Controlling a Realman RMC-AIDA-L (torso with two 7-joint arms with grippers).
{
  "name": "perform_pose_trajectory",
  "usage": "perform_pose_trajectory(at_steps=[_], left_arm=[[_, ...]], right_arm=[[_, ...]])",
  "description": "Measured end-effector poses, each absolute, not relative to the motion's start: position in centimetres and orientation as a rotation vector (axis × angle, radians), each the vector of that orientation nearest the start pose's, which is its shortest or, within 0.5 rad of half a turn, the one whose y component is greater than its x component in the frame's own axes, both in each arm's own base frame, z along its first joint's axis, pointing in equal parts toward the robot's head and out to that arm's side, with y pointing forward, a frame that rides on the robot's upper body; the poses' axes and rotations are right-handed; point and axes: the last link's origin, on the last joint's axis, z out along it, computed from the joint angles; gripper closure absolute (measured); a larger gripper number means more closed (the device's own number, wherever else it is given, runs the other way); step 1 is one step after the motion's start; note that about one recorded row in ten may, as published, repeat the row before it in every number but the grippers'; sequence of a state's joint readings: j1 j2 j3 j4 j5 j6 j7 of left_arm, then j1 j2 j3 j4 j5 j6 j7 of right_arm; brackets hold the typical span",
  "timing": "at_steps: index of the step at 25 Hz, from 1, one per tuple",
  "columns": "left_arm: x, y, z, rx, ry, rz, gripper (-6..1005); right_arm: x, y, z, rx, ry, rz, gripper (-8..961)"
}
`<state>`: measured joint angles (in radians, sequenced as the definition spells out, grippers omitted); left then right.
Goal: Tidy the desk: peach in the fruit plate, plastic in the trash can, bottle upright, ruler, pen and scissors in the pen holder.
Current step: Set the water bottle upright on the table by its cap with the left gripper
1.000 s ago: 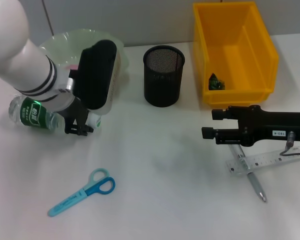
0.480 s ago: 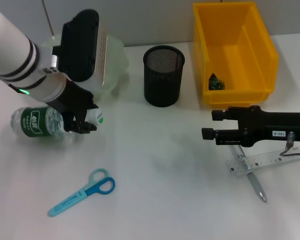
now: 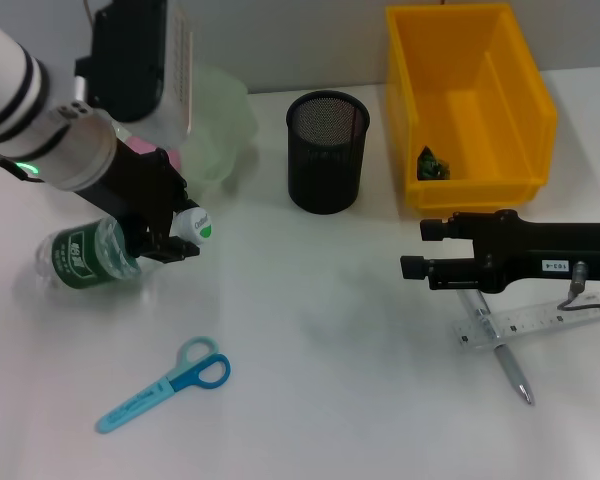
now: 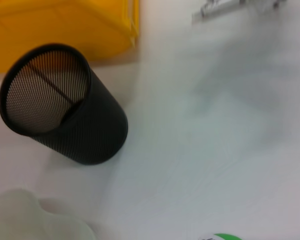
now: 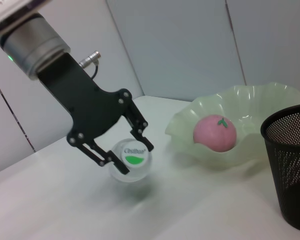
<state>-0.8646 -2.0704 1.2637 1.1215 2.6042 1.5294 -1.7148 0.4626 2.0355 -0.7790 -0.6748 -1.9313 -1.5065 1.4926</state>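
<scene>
A clear bottle (image 3: 85,256) with a green label lies tilted at the left, white cap (image 3: 192,227) raised toward the pen holder. My left gripper (image 3: 170,247) is shut on the bottle just behind the cap, as the right wrist view shows (image 5: 130,154). The pink peach (image 5: 215,132) sits in the pale green fruit plate (image 3: 220,120). The black mesh pen holder (image 3: 327,150) stands mid-table. Blue scissors (image 3: 165,385) lie at the front left. My right gripper (image 3: 416,248) hovers open at the right, beside the clear ruler (image 3: 525,325) and the pen (image 3: 512,372). A plastic scrap (image 3: 432,163) lies in the yellow trash can (image 3: 470,95).
The trash can stands at the back right, next to the pen holder (image 4: 60,120). White table (image 3: 320,340) stretches between the scissors and the ruler. The fruit plate (image 5: 250,120) sits close behind the bottle (image 5: 132,162).
My left arm has swung up. The bottle's cap end has risen and the bottle has tilted and shifted forward. The right arm has stayed put.
</scene>
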Motion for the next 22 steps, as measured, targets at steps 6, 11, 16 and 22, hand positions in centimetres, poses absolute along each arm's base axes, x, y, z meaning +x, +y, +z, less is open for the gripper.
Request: perform_pose_trajectory(at_steps=[6, 11, 16, 22], left_arm=[[-13.0, 39.9, 1.1, -2.914, 0.181, 0.514, 564], [-12.8, 39.8, 2.0, -2.929, 0.112, 0.433, 564], [-12.6, 39.8, 2.6, -2.932, 0.075, 0.390, 564], [-12.7, 39.6, 3.2, -2.943, 0.002, 0.339, 564]], right_arm=[[28.2, 32.6, 1.3, -2.667, 0.786, 0.651, 198], [28.1, 32.6, 1.3, -2.677, 0.782, 0.656, 198], [28.0, 32.6, 1.3, -2.681, 0.779, 0.656, 199], [27.9, 32.5, 1.3, -2.694, 0.767, 0.659, 198]])
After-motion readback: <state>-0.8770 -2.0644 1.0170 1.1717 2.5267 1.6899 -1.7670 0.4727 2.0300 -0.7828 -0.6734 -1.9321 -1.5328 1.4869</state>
